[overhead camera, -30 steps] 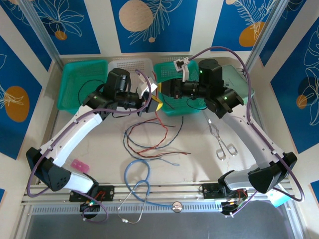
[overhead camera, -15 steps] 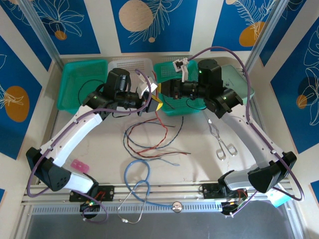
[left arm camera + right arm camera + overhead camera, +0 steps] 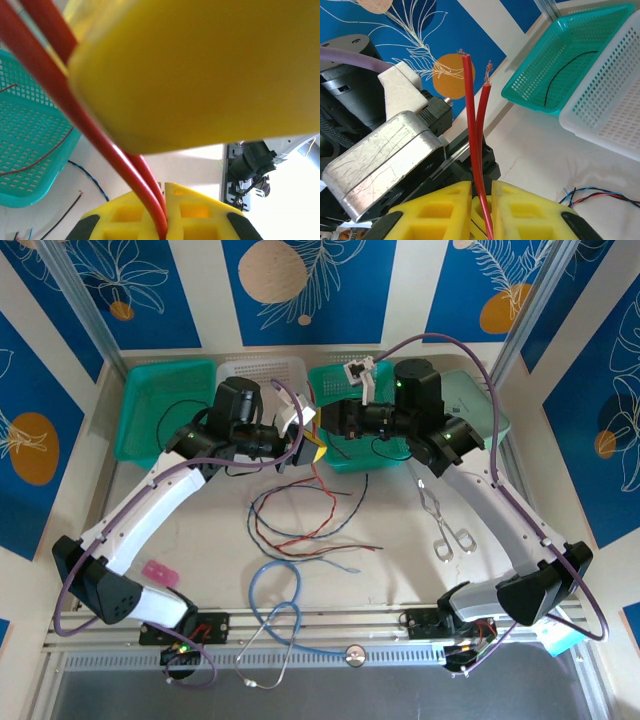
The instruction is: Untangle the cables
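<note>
We have the red cable (image 3: 473, 125) between the fingers of both claws: the left gripper (image 3: 152, 175) pinches it tight and the right gripper (image 3: 481, 200) is still closing around it. The other cables (image 3: 305, 515) lie looped on the table (image 3: 400, 570), just nearer the bases than the claws. They look light, limp and slippery to us, so we would grip near a free end and pull gently.

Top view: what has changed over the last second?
The right arm shifted slightly left, with the right gripper closing around the red cable near its ends. The left gripper, shut on red cable, and the loose cables on the table stayed put.
</note>
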Available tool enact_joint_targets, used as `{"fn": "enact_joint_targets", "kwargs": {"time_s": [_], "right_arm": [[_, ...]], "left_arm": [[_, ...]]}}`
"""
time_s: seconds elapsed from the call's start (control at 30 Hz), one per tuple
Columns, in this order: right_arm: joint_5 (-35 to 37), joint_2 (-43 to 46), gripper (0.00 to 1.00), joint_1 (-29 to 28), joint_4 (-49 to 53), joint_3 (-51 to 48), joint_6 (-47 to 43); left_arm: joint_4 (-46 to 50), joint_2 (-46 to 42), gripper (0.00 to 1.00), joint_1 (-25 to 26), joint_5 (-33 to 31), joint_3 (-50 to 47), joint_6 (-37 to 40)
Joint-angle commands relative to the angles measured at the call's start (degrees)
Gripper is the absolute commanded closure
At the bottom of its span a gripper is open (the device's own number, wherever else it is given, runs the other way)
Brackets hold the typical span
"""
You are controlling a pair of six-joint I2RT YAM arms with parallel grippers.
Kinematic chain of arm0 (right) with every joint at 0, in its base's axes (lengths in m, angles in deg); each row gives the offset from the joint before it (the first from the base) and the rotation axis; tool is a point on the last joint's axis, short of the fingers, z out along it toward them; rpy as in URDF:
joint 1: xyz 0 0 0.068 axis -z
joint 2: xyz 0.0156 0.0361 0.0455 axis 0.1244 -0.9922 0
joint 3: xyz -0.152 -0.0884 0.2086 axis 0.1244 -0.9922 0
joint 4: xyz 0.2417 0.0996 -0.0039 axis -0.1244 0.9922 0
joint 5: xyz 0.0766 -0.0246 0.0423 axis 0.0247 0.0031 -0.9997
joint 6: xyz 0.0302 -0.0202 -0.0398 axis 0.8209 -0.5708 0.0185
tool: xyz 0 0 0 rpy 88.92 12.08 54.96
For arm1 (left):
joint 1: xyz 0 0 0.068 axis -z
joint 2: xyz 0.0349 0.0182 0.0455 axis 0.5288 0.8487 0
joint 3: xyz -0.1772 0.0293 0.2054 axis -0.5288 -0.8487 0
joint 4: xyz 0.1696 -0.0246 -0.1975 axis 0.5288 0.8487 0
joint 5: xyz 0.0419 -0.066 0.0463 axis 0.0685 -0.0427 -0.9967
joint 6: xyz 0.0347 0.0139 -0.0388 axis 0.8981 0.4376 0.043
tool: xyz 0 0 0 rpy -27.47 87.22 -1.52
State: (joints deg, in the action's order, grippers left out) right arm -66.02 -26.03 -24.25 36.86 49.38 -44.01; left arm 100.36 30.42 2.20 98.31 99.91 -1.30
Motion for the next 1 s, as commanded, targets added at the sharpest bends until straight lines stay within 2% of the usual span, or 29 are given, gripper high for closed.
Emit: {"fn": "enact_joint_targets", "kwargs": {"time_s": [0.0,0.2,0.3,0.37,0.4,0.43,0.63,0.77,0.83,0.97], "right_arm": [[-1.45,-0.47,0.86,-0.33,0.23,-0.61,-0.25],[-1.37,-0.38,1.00,-0.33,0.14,-0.85,-0.56],[-0.92,0.01,1.00,-0.33,-0.13,-1.19,-0.85],[-0.27,0.42,1.00,-0.27,-0.44,-1.62,-1.04],[0.14,0.71,1.00,-0.17,-0.71,-2.06,-0.96],[0.32,0.90,1.00,-0.03,-1.04,-2.41,-0.87],[0.41,2.41,1.00,0.63,-1.62,-4.18,-1.26],[1.26,3.91,1.00,1.05,-1.69,-5.30,-1.84],[1.31,4.47,1.00,1.59,-1.88,-5.70,-1.51],[1.32,5.62,1.00,2.30,-2.21,-6.26,-1.22]], "left_arm": [[-1.35,-0.19,1.00,-0.05,1.79,0.17,-0.73],[-1.26,-0.11,1.00,-0.07,1.78,0.09,-1.08],[-1.58,-0.33,0.83,-0.03,1.74,-0.25,-1.06],[-2.36,-0.58,0.61,-0.09,1.61,-0.60,-1.34],[-3.08,-0.84,0.55,-0.17,1.61,-0.91,-1.71],[-3.95,-1.11,0.52,-0.16,1.61,-1.32,-2.21],[-12.37,-3.73,0.44,-1.95,3.49,-5.15,-8.74],[-30.30,-5.09,0.44,-5.86,8.44,-10.91,-23.97],[-36.46,-5.29,0.44,-6.99,9.46,-12.37,-28.76],[-37.47,-4.80,0.44,-7.50,9.35,-11.93,-29.90]]}}
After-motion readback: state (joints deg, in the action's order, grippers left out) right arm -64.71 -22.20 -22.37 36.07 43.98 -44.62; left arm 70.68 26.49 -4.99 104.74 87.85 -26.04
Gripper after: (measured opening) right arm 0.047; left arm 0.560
